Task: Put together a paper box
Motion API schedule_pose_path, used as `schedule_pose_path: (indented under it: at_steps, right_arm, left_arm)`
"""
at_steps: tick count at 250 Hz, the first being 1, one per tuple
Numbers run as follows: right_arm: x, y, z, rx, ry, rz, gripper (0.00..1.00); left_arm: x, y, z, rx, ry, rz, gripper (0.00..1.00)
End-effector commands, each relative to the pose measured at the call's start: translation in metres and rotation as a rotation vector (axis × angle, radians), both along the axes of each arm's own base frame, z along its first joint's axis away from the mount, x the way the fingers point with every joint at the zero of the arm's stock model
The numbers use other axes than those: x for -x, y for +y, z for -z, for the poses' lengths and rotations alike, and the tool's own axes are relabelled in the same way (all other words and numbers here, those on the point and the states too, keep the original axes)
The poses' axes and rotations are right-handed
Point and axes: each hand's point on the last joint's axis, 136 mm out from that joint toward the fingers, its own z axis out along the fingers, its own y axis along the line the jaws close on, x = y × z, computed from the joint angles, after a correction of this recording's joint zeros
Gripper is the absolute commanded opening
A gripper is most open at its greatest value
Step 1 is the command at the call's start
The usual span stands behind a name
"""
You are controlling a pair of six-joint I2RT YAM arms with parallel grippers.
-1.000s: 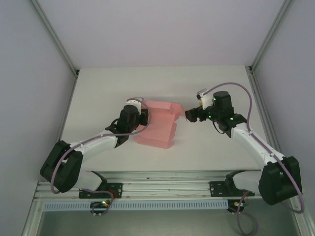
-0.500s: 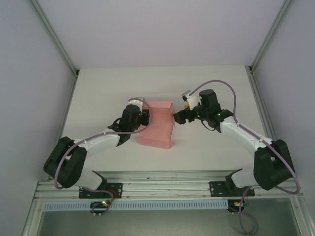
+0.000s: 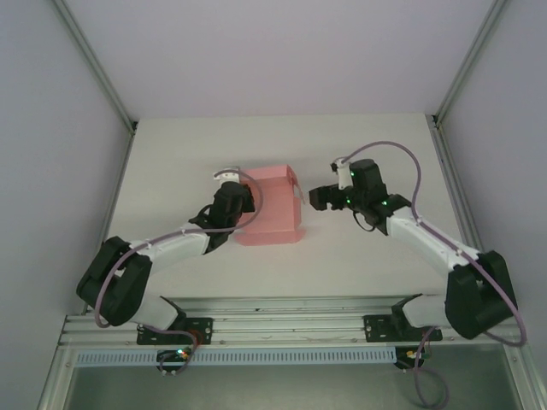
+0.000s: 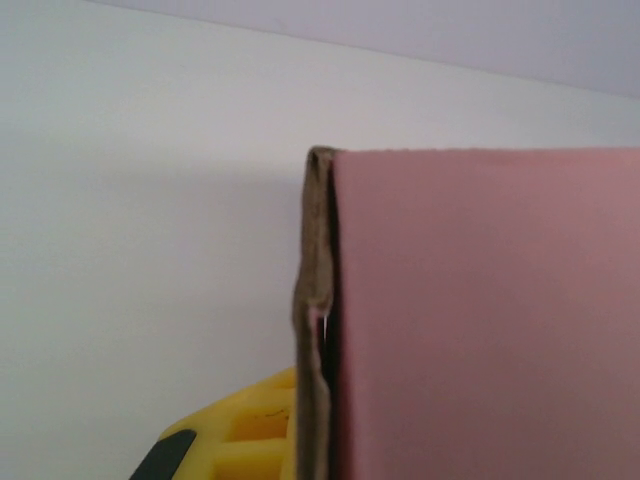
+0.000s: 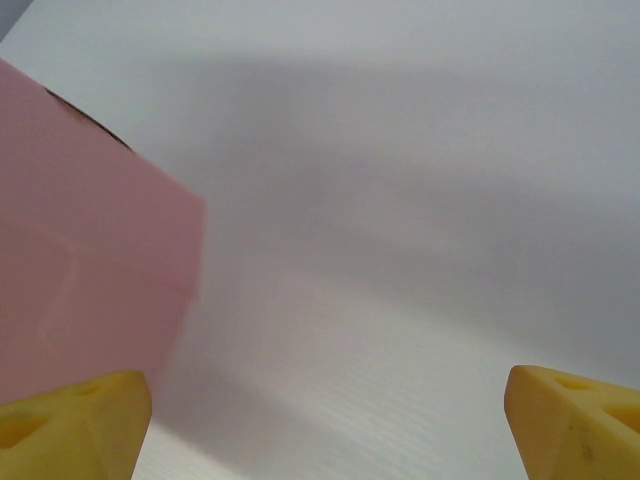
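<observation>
White table (image 3: 171,154), white walls. Box (image 3: 273,215) mid-table, half-erected. Left gripper (image 3: 232,199) clamps its left wall. Right gripper (image 3: 317,198) sits just off the right side, jaws wide. Step looks like closing the right end; next, right pushes in squarely while left braces

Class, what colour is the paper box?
The paper box is salmon pink, best seen from top external.
</observation>
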Motion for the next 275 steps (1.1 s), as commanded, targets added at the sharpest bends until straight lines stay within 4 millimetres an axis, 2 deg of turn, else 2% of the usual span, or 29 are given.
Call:
schedule_pose_path:
  at_steps: [1,26,55,116,153,157,166,194,212,240,275]
  right_arm:
    - [0.015,-0.006,-0.006,-0.109,0.013,0.066,0.91]
    - [0.030,0.025,-0.021,-0.303,0.005,-0.070,0.88]
    - [0.036,0.053,-0.034,-0.449,0.021,-0.195,0.82]
    - [0.023,0.081,-0.042,-0.506,0.007,-0.285,0.68]
    - [0.023,0.098,-0.045,-0.558,0.023,-0.344,0.61]
    - [0.022,0.100,-0.037,-0.553,0.042,-0.343,0.61]
    - [0.021,0.103,-0.036,-0.552,0.045,-0.350,0.58]
    - [0.014,0.100,-0.031,-0.553,0.044,-0.299,0.33]
    - [0.013,0.097,-0.033,-0.582,0.042,-0.289,0.21]
    - [0.021,0.098,-0.045,-0.683,0.074,-0.342,0.12]
    - [0.037,0.102,-0.056,-0.797,0.130,-0.418,0.08]
  left_arm:
    - [-0.005,0.026,-0.032,0.081,-0.103,-0.141,0.00]
    - [-0.006,0.026,-0.042,0.106,-0.138,-0.139,0.00]
    - [-0.006,0.024,-0.049,0.121,-0.151,-0.128,0.00]
    - [-0.005,0.019,-0.052,0.178,-0.150,-0.104,0.00]
    - [-0.005,0.015,-0.057,0.207,-0.159,-0.088,0.00]
    - [-0.005,0.015,-0.057,0.206,-0.157,-0.087,0.00]
    - [-0.005,0.015,-0.057,0.206,-0.156,-0.088,0.00]
    - [-0.005,0.016,-0.059,0.218,-0.160,-0.090,0.00]
    - [-0.004,0.018,-0.058,0.246,-0.161,-0.081,0.00]
    - [-0.002,0.019,-0.060,0.303,-0.153,-0.051,0.00]
    - [0.000,0.024,-0.072,0.346,-0.214,-0.035,0.00]
